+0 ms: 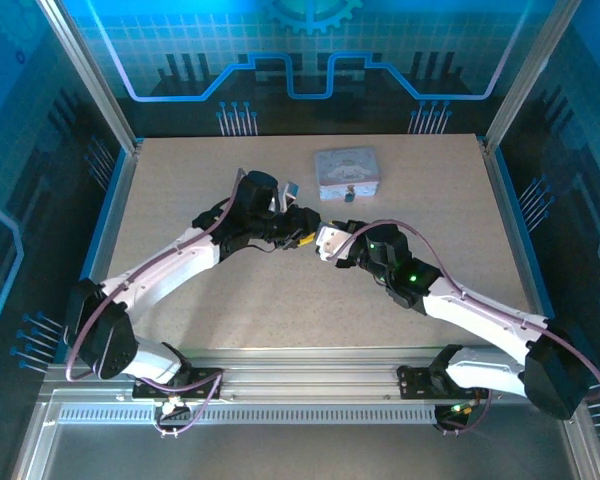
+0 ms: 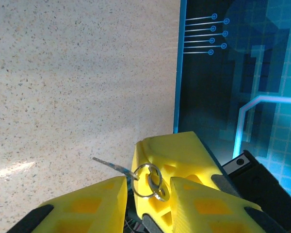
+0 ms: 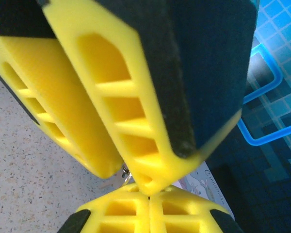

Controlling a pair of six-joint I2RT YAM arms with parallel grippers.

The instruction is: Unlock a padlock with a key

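**A:** Where is the key [image 2: 109, 164] right now?

**B:** Held over the bare table [image 2: 63, 73], where the two arms meet near the middle, apart from the lavender tin [image 1: 348, 173]. The right gripper [image 3: 149, 194] has its fingers pressed flat together. As far as I can judge, it nips the key's head at the very tips, with the key ring [image 2: 148, 181] dangling beside it.

**A:** And the left gripper [image 2: 149, 184]?

**B:** Part-way open, one finger on either side of the ring. I see no pad bearing on metal, so I would not call it a grip.

**A:** Which way does the key lie?

**B:** From the left wrist camera its blade runs long and thin from the ring out to the left, tip a touch higher. It lies crosswise to the left fingers and free of everything.

**A:** So how should this handover be done well?

**B:** My judgement is to clamp the left pads on the flat head, not on the loose ring, which would swivel. Keep the blade sticking out straight, and release the right only once the left hold is firm. A skewed blade will not find the padlock's keyway
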